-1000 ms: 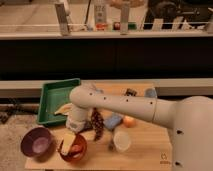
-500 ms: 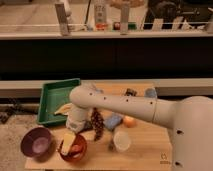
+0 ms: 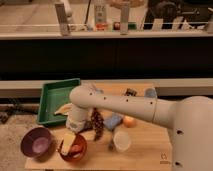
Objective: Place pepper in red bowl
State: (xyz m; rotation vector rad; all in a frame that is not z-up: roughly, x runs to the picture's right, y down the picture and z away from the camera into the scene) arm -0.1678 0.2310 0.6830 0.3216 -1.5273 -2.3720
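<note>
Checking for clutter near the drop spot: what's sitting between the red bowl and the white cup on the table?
In the camera view, a dark reddish bunch of grapes lies between the red bowl and the white cup. The gripper hangs over the red bowl.

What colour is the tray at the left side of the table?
Green. The tray shows clearly in the camera view, behind the gripper, which hangs over the red bowl.
</note>
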